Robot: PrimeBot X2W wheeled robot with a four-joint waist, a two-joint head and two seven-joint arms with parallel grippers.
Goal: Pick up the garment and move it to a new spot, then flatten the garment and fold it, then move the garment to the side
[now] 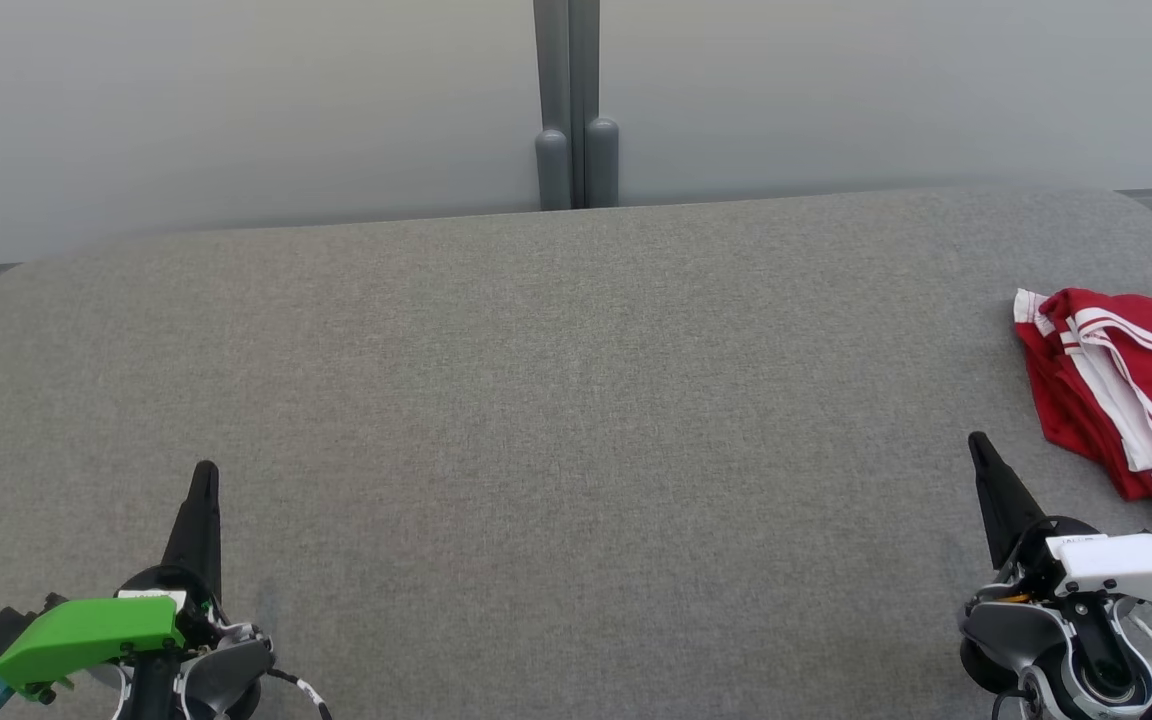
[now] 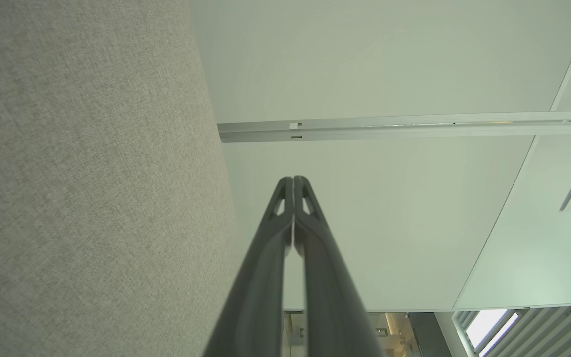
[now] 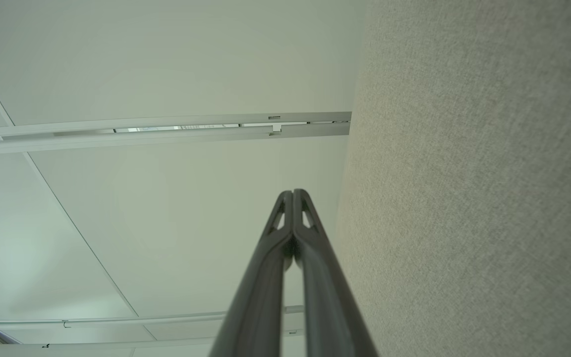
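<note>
**Red jersey, layered at the table's right edge; both arms idle**

**Item:** red jersey with white-striped trim and a dark numeral partly cut off at the edge of the head view.

**Location:** far right of the grey fabric-covered table, running out of the head view on the right.

**Condition:** lying in several overlapping layers, compact rather than spread out. The edges are not squarely aligned.

**Left gripper:** at the near-left of the table, fingers pressed together tip to tip with nothing between them.

**Right gripper:** at the near-right, fingers likewise closed and empty. It is near the jersey's near-left corner and not touching it.

**Progress, as judged:** the jersey looks bundled in folds and parked at the side, which would fit the last step being done. The layering is loose enough that it could equally be an unhandled heap awaiting pickup, and the pictures do not settle this. In the first case nothing is left to do. In the second, moving, flattening, folding and setting aside all remain.

**Open room:** the centre and left of the table are bare fabric, ample for spreading and flattening.

**Edges:**
- The far edge runs below a pale wall with a grey post at mid-span.
- Both far corners of the table are rounded.
- The jersey sits close to the right edge; whether any of it overhangs cannot be told.
- A pull leftward would have a free run, while a push rightward could slide the jersey off.
</note>
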